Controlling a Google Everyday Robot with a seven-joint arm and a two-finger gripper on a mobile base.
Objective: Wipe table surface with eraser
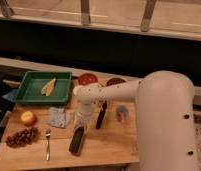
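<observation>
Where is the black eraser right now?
The eraser is in the gripper at the wooden table surface near its front edge, right of the fork, held by its far end.

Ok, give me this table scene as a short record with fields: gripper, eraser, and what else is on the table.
gripper: gripper, shut, low over the table's middle, holding the eraser
eraser: eraser, black, held in the gripper at the table surface near the front edge
tray: green tray, back left
fruit: orange and grapes, left side
cutlery: fork, beside the grapes
</observation>
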